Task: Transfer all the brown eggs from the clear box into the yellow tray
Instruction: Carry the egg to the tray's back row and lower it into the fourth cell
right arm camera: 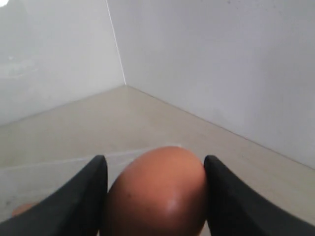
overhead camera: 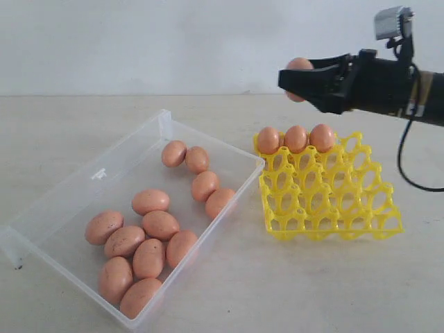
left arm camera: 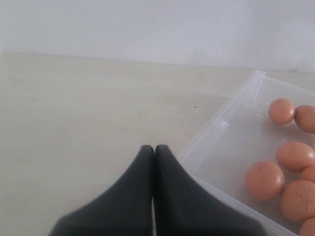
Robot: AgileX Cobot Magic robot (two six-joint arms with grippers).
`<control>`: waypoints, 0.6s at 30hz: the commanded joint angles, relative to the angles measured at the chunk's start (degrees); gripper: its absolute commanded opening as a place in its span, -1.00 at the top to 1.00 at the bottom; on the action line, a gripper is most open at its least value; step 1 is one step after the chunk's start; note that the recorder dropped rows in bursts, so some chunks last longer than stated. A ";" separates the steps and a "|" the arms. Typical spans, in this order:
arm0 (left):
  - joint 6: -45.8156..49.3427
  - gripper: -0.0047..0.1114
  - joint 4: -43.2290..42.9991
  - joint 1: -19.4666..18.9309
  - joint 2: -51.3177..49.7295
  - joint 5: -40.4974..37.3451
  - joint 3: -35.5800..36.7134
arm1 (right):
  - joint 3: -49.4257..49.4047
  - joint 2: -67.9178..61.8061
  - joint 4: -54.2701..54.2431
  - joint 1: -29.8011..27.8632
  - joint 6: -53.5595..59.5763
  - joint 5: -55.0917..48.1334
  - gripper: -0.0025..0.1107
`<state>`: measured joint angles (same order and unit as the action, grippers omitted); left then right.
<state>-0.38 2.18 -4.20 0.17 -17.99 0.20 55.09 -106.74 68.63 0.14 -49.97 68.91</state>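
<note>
Closest up is the near corner of the clear box [overhead camera: 125,173], with twelve brown eggs [overhead camera: 160,224] loose in it: a clump of eight toward its 7 o'clock end, four more strung toward 1 o'clock. The yellow tray [overhead camera: 316,191] sits on the table [overhead camera: 229,291] just at the box's 3 o'clock side, with three eggs [overhead camera: 296,139] lined up along its 12 o'clock row. Above the tray, around 12 o'clock from it, the right gripper [overhead camera: 295,80] is up in the air, clamped on one more egg [overhead camera: 300,64] between both fingers. The left gripper [left arm camera: 153,150] has its fingers pressed together with nothing in them, over bare table beside the box's corner.
</note>
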 commanded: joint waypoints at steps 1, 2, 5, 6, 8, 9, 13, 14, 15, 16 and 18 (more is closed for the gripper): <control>-0.07 0.99 -0.06 0.28 -0.17 0.44 -0.20 | 2.20 0.93 9.09 -8.04 -3.86 1.05 0.96; -0.07 0.99 -0.06 0.28 -0.17 0.44 -0.20 | 2.20 0.93 7.39 -9.32 -3.44 1.05 0.96; -0.07 0.99 -0.06 0.28 -0.17 0.44 -0.20 | 2.20 0.93 1.40 -11.02 -1.04 0.48 0.96; -0.07 0.99 -0.06 0.28 -0.17 0.44 -0.20 | 2.20 0.93 0.89 -10.92 1.73 -3.30 0.96; -0.07 0.99 -0.06 0.28 -0.17 0.44 -0.20 | 2.20 0.79 1.19 -10.78 3.06 -11.23 0.96; -0.07 0.99 -0.06 0.28 -0.17 0.44 -0.20 | 2.20 0.56 1.21 -10.78 4.01 -14.03 0.96; -0.07 0.99 -0.06 0.28 -0.17 0.44 -0.20 | 2.20 -6.41 -3.32 -10.78 12.35 -17.54 0.96; -0.07 0.99 -0.06 0.28 -0.17 0.44 -0.20 | 2.31 -7.78 -3.85 -10.78 13.16 -16.20 0.96; 0.02 0.99 -0.52 0.28 -0.17 0.44 -0.20 | 2.57 -9.86 -5.16 -10.78 13.95 -15.48 0.96; 0.02 0.99 -0.58 0.28 -0.17 0.44 -0.20 | 3.02 -10.83 -5.17 -10.78 13.95 -15.48 0.96; 0.02 0.99 -0.57 0.28 -0.17 0.87 -0.20 | 4.05 -12.97 -4.14 -10.78 13.95 -15.37 0.96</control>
<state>-0.38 1.79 -4.20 0.17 -17.99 0.20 58.04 -118.27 64.77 -10.51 -36.72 51.96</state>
